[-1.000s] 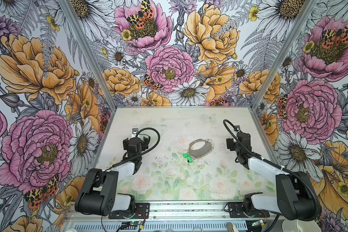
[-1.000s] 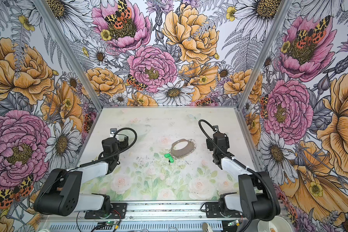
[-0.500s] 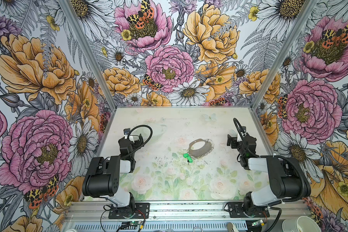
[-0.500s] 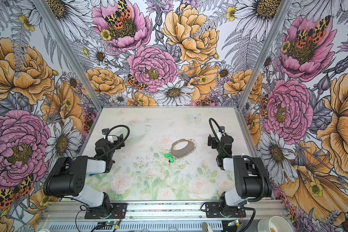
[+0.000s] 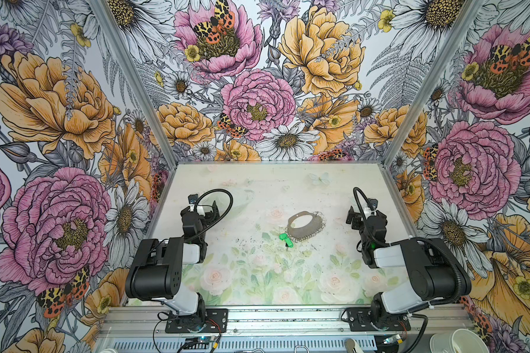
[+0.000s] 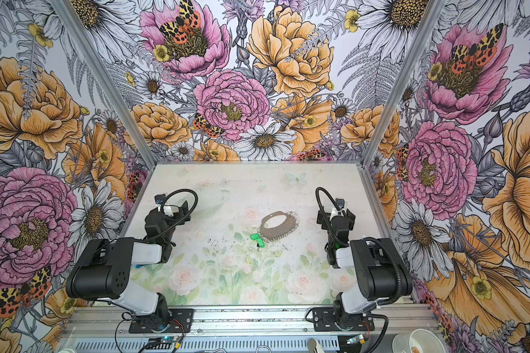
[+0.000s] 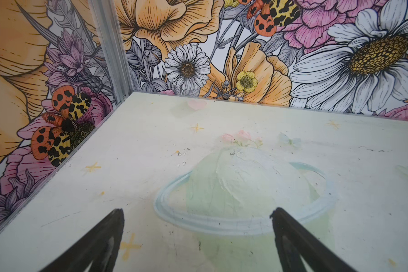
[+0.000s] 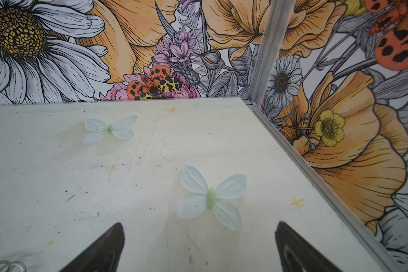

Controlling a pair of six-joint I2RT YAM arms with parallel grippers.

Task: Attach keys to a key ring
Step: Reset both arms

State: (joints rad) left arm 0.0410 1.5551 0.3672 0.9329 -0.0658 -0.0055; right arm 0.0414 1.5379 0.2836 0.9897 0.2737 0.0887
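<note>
The key ring (image 5: 305,226) lies flat near the middle of the table (image 5: 257,189), with its wire loops along the edge nearer the robot. The keys (image 5: 285,240), seen as green tags, lie just beside its left end; whether they are linked to a loop cannot be told. The left gripper (image 7: 196,212) and right gripper (image 8: 199,227) each stand with jaws wide apart and empty, at opposite sides of the table, well apart from both items.
</note>
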